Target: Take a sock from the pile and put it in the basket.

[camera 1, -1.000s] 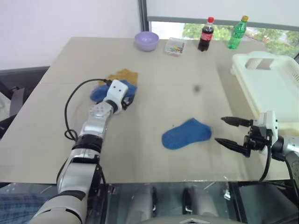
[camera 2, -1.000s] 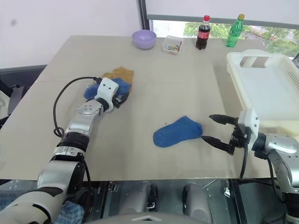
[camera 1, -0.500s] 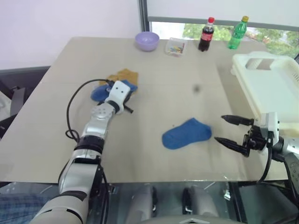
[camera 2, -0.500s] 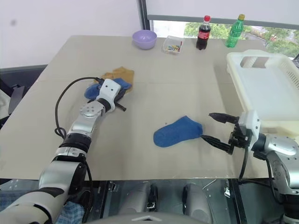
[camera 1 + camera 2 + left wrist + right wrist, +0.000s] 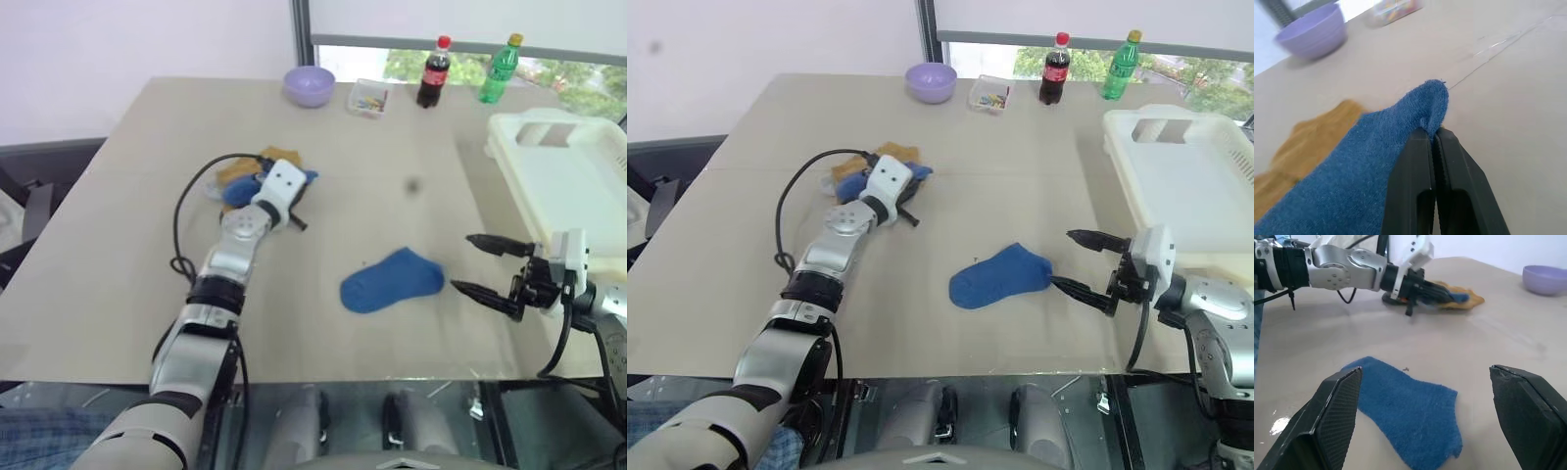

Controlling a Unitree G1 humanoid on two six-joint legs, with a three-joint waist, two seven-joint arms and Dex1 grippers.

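Note:
The pile [image 5: 266, 161] of mustard and blue socks lies at the table's left middle. My left gripper [image 5: 1432, 133] is shut on the edge of a blue sock [image 5: 1376, 161] from that pile, its fingers level over the pile's right side [image 5: 292, 217]. A second blue sock [image 5: 392, 281] lies flat at the table's front centre. Just right of it my right gripper [image 5: 462, 262] hangs open above the table with nothing between its fingers. The cream-white basket [image 5: 511, 125] stands at the right edge, behind the right gripper.
A purple bowl [image 5: 308, 84], a small clear tray [image 5: 367, 98], a cola bottle [image 5: 432, 70] and a green bottle [image 5: 498, 69] line the far edge. A black cable [image 5: 184, 220] loops beside my left forearm.
My left gripper has shut on the blue sock at the pile and moved right, pulling the sock along with it. The right gripper has stayed where it was, open.

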